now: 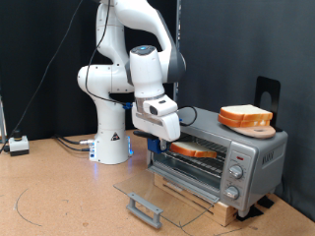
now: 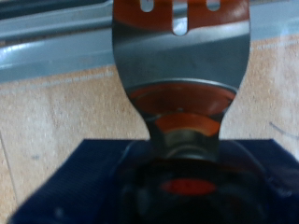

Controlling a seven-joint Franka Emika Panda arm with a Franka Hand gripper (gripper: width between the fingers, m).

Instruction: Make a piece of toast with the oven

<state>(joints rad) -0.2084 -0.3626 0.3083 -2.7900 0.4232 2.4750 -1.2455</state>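
Observation:
The oven (image 1: 258, 157) stands at the exterior view's right on the wooden table, its glass door (image 1: 162, 192) folded down flat with the grey handle (image 1: 144, 208) nearest the camera. The piece of toast (image 1: 194, 149) lies inside the oven's open mouth on the rack. My gripper (image 1: 157, 136) hangs at the left end of that opening, right beside the toast. In the wrist view a slotted metal spatula (image 2: 182, 56) sticks out from a dark blue block at my gripper (image 2: 187, 191); orange reflections show on the blade. The fingers themselves are hidden.
A thicker stack of bread slices (image 1: 246, 117) rests on a round wooden board on the oven's roof, with a black stand (image 1: 268, 93) behind it. Two knobs (image 1: 235, 173) line the oven's right front. A small white box (image 1: 18, 145) sits at the far left.

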